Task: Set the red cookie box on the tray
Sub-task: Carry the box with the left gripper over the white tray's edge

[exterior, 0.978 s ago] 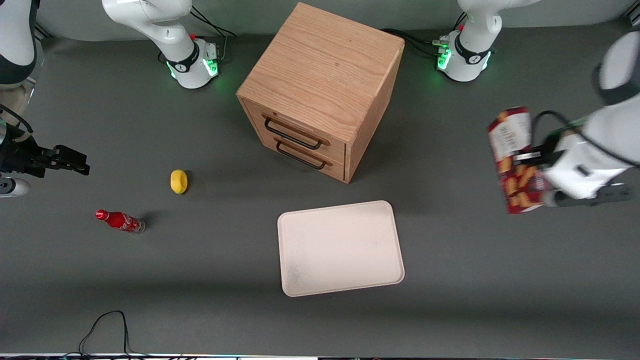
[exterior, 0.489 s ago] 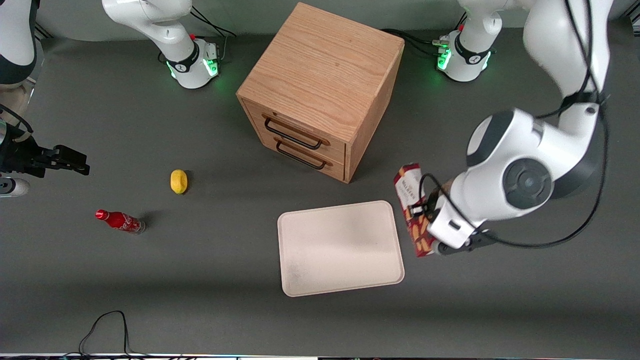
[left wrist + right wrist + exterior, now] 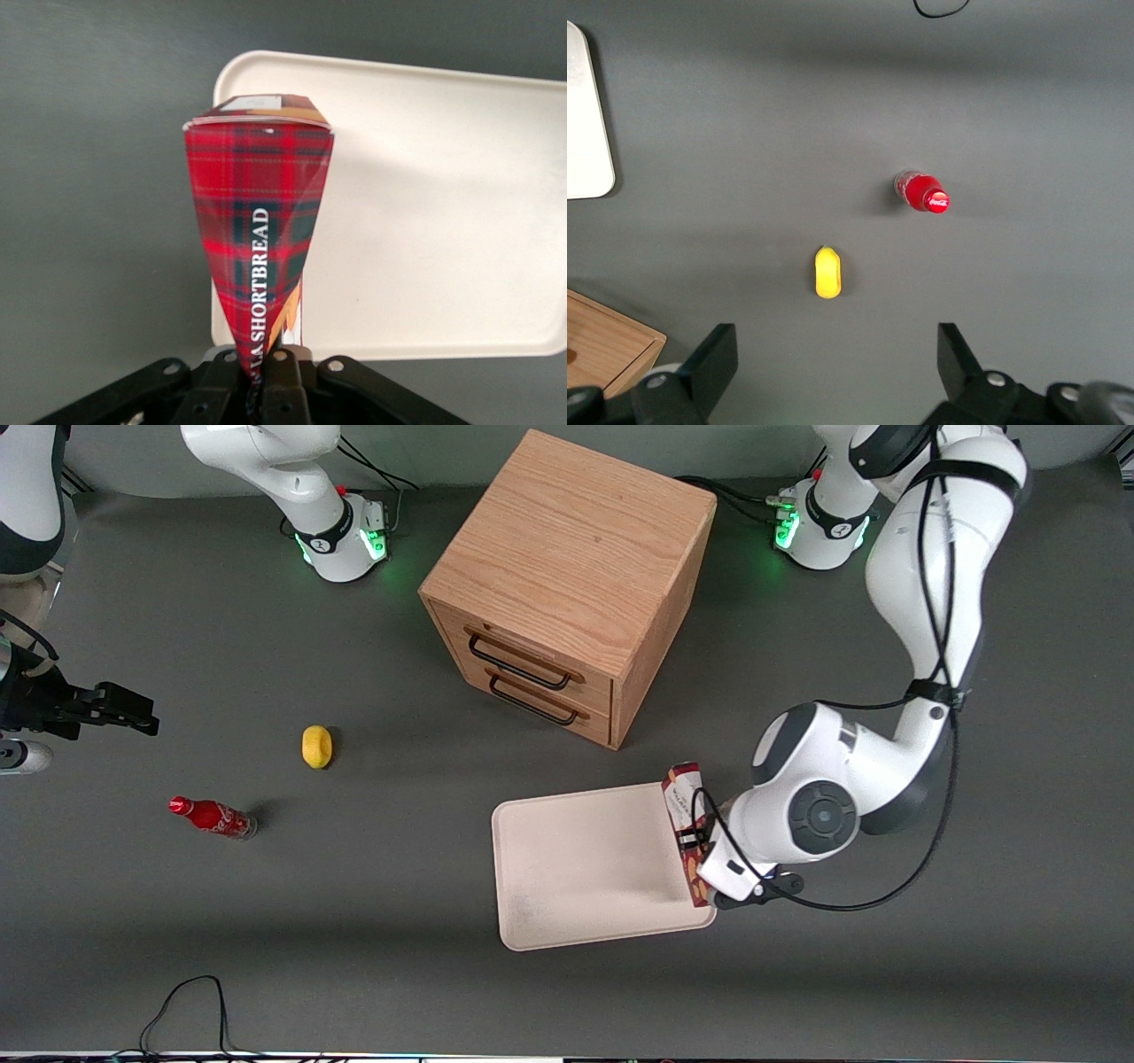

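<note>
The claw (image 3: 700,861) is clamped on the red cookie box (image 3: 687,824), holding it edge-on over the rim of the tray (image 3: 585,868) at the tray's end toward the working arm, roughly at the tray's 3 o'clock. In the wrist view the box (image 3: 260,248) hangs above the tray (image 3: 425,212). The wooden drawer cabinet (image 3: 567,576) stands at the tray's 12 o'clock. A yellow toy (image 3: 316,746) and a red soda bottle (image 3: 213,817) lie on the grey surface (image 3: 354,957) toward the parked arm's end.
</note>
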`<state>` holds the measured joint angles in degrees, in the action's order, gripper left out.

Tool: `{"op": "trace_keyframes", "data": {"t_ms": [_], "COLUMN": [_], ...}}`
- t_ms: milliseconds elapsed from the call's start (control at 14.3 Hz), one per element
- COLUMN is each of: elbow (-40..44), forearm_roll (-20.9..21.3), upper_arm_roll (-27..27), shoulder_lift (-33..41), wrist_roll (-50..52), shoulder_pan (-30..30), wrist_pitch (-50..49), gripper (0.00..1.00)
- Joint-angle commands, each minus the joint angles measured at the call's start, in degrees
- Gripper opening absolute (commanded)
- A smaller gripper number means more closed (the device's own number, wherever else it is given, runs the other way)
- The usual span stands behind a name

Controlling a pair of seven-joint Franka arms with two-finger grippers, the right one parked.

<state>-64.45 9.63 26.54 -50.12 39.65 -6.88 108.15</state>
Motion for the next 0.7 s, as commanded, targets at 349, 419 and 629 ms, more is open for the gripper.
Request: {"op": "trace_keyframes", "data": {"t_ms": [349, 419, 629], "elbow": [-2.61, -2.70, -3.05], "forearm_roll": [1.97, 2.05, 1.97], "upper_arm_roll": [-3.07, -3.33, -3.77], "shoulder_lift": [-0.94, -0.94, -1.29], "wrist_roll": [1.31, 1.22, 1.30], "shoulder_pan": [-2.61, -2.61, -2.61], "wrist_pitch": [5.05, 5.32, 6.20], "gripper": [0.00, 0.00, 0.21]}}
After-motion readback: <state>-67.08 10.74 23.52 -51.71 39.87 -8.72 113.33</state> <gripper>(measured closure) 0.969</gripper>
